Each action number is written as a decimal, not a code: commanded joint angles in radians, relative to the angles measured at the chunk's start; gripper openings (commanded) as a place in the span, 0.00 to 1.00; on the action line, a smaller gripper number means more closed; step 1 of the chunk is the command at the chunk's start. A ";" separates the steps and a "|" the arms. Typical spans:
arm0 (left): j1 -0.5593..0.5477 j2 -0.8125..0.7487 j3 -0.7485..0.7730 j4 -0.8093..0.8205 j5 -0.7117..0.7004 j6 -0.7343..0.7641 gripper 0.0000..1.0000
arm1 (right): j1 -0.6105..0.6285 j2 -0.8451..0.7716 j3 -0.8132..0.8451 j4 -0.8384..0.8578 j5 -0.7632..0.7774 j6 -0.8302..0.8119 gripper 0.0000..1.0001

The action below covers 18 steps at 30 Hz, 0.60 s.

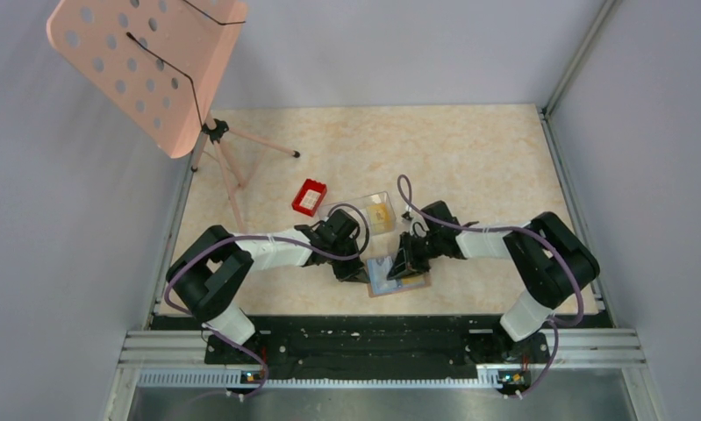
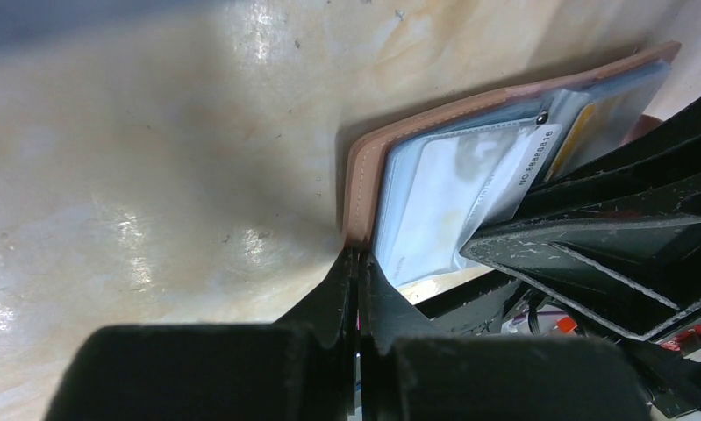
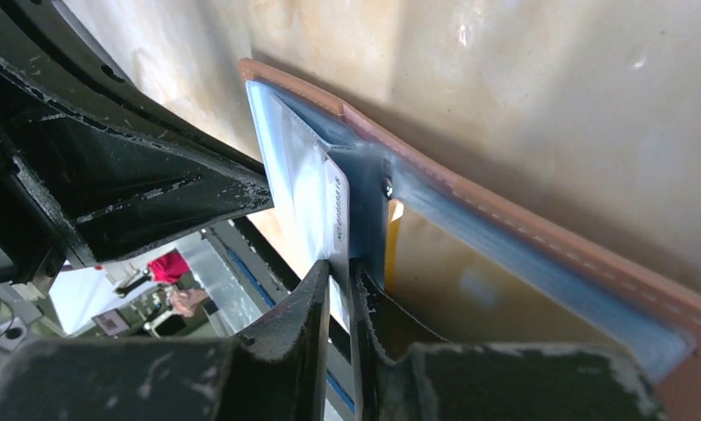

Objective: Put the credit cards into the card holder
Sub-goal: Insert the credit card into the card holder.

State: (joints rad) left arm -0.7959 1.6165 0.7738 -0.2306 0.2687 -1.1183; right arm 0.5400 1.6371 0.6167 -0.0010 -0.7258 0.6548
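The card holder (image 1: 401, 285) lies open near the front edge, tan outside (image 2: 364, 180) and blue lining (image 3: 504, 254) inside. My left gripper (image 1: 354, 270) is at its left edge, and in the left wrist view it (image 2: 356, 256) is shut on that tan edge. My right gripper (image 1: 403, 265) is over the holder's middle. In its own view it (image 3: 340, 267) is shut on a pale whitish card (image 3: 336, 206), which sits partly in the clear sleeve (image 2: 443, 197). A yellow card (image 3: 469, 294) lies in the other pocket and also shows in the left wrist view (image 2: 592, 123).
A clear plastic box (image 1: 370, 213) holding a yellow card (image 1: 381, 215) stands just behind the grippers. A small red tray (image 1: 309, 197) is to its left. A pink music stand (image 1: 149, 66) on a tripod stands at the back left. The table's front rail (image 1: 373, 338) is close.
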 commanded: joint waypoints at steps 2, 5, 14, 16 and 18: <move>-0.020 0.023 0.004 0.010 -0.040 0.016 0.00 | 0.030 -0.027 0.078 -0.145 0.138 -0.069 0.18; -0.020 0.030 0.027 -0.025 -0.052 0.037 0.00 | 0.029 -0.063 0.111 -0.211 0.180 -0.094 0.27; -0.021 0.063 0.080 -0.062 -0.046 0.088 0.00 | 0.035 -0.078 0.143 -0.262 0.219 -0.119 0.51; -0.023 0.072 0.094 -0.062 -0.038 0.097 0.00 | 0.038 -0.057 0.143 -0.243 0.196 -0.120 0.51; -0.023 0.081 0.105 -0.062 -0.031 0.105 0.00 | 0.047 -0.039 0.150 -0.231 0.174 -0.121 0.47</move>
State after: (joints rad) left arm -0.8112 1.6611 0.8482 -0.2913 0.2581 -1.0500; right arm 0.5625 1.5818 0.7353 -0.2321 -0.5617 0.5644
